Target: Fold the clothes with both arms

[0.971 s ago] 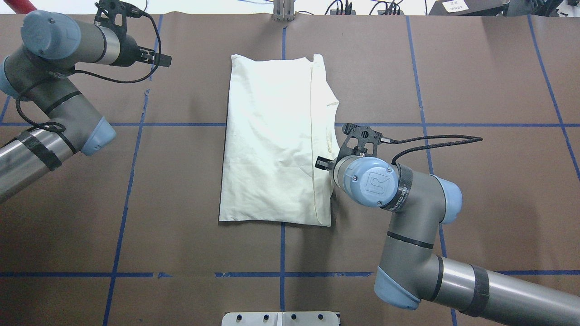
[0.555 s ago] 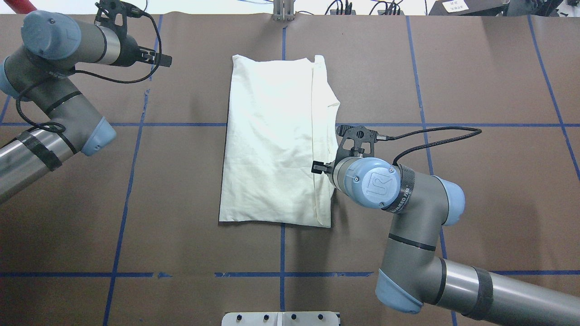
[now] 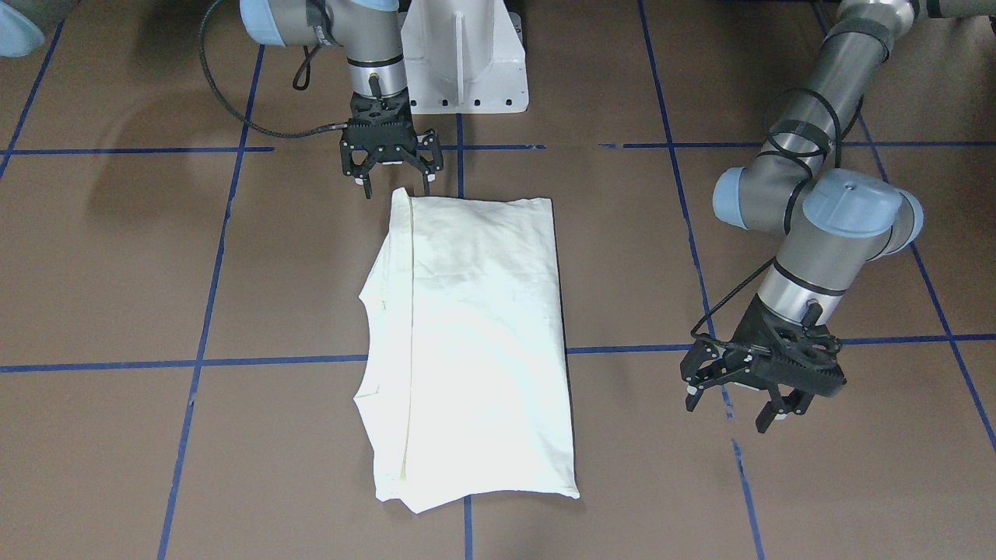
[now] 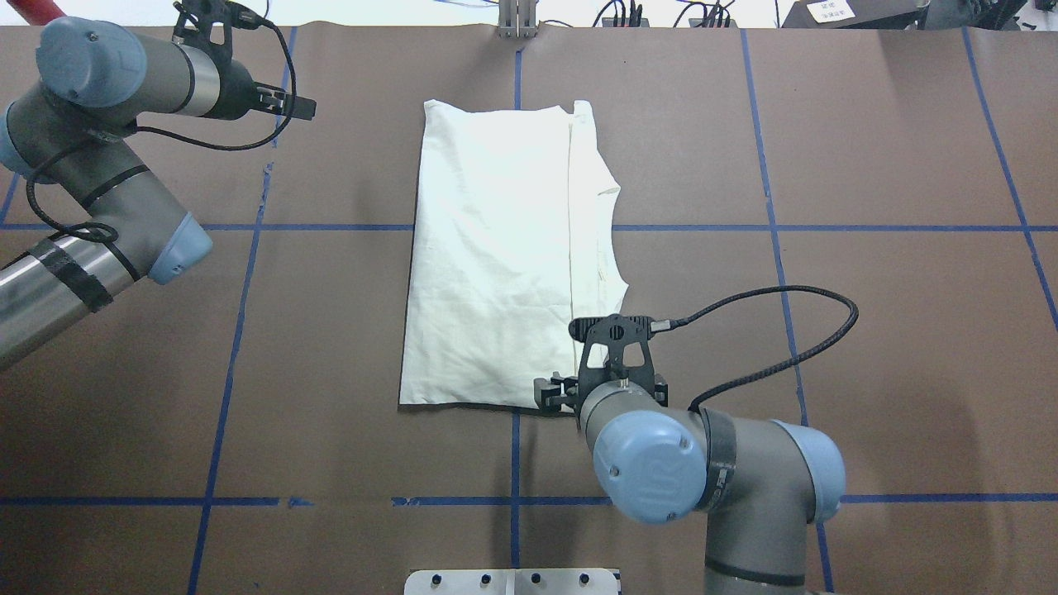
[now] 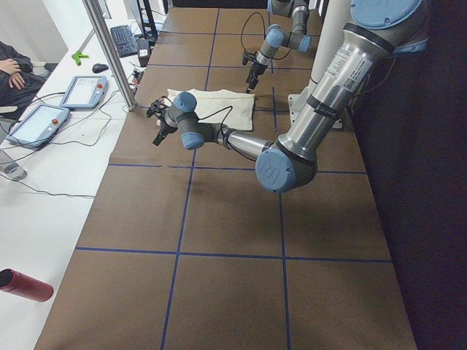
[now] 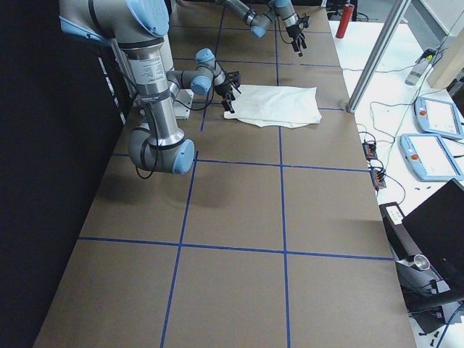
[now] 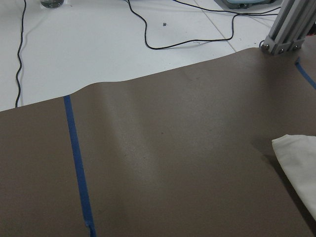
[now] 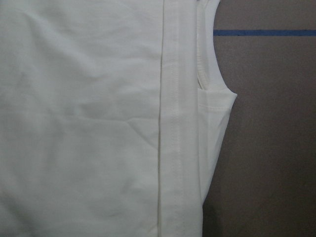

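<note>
Brown table (image 3: pixel 117 257): shirt (image 3: pixel 482 334) long axis fwd-back; right gripper (image 3: pixel 395 185) wide by robot-side edge, left gripper (image 3: pixel 730 412) wide.

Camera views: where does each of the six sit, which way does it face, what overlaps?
Front-facing: across the table, facing the robot, steeply down; T-shirt, right gripper, left gripper, both open.
Overhead: behind the robot, looking forward and down; left arm, right arm.
Exterior left: table end, looking along it; left arm near.
Exterior right: opposite end; right arm near.
Left wrist: low over bare table; no robot parts.
Right wrist: close above the T-shirt; no robot parts.
Shared: all six show the T-shirt.
</note>
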